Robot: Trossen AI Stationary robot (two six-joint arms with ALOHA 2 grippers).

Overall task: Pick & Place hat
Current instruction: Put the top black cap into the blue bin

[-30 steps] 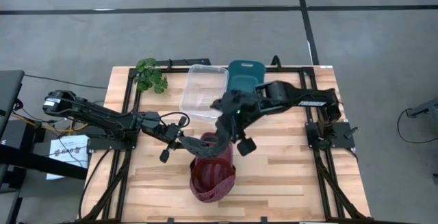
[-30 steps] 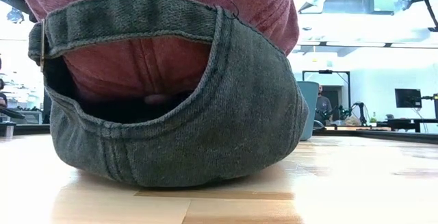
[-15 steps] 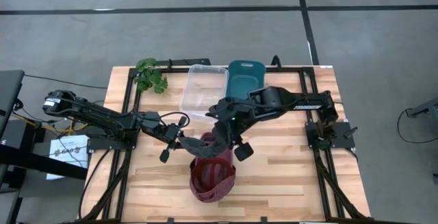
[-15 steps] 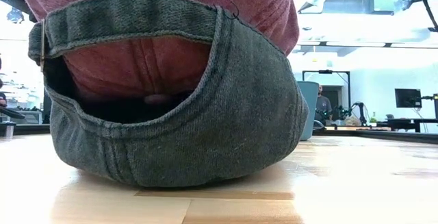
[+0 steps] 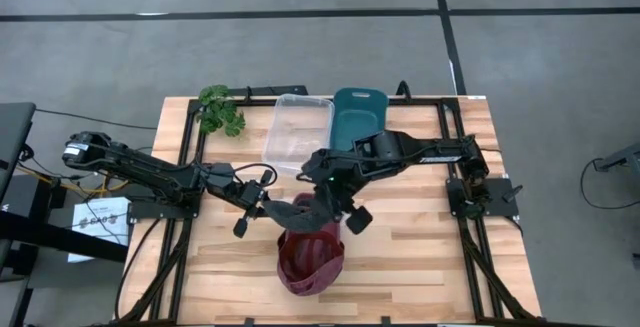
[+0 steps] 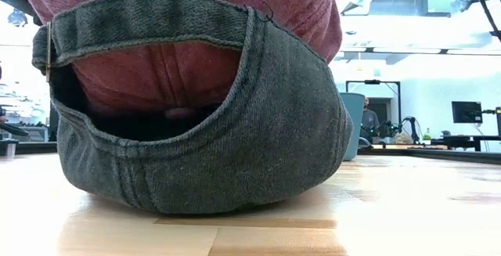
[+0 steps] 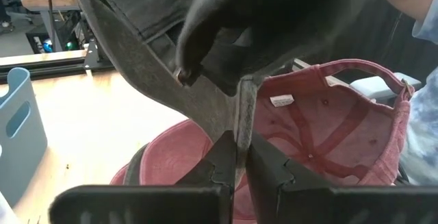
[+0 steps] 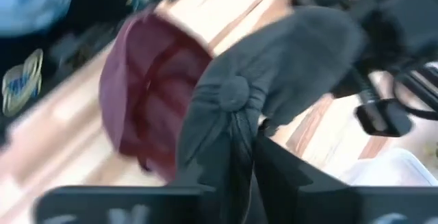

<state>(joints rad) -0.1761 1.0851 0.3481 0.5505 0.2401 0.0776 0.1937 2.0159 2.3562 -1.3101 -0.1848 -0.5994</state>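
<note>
Item one: faded red cotton cap with a strap back (image 5: pixel 311 259), lying crown-down and open side up, nested in another, dark grey cap on the pale butcher-block counter (image 5: pixel 420 267), at the counter's near middle. This cap is taken as the landmark for all that follows.

Item two: dark grey denim cap (image 7: pixel 147 59), held up off the counter directly over the far rim of the red cap. In the right wrist view its crown and top button face the camera; in the left wrist view its stiff edge hangs down between the fingers. Its long axis appears to run roughly from arm to arm, though that is hard to fix.

Item three: left hand (image 5: pixel 262 205), just to the left of the red cap's far rim, fingers pressed together on the grey cap's edge.

Item four: right hand (image 5: pixel 322 204), directly over the red cap's far rim, fingers drawn in on the grey cap's crown fabric (image 8: pixel 236 125). Both hands sit close together at the same cap; the right one is the nearer to its middle.

Item five: clear plastic tub (image 5: pixel 298 132) and teal plastic bin (image 5: pixel 357 115), side by side beyond the red cap, towards the far edge.

Item six: green leafy sprig (image 5: pixel 220 110), far and to the left of the red cap.

Judgement: the grey cap is shared between both hands, and the bins lie beyond it.
</note>
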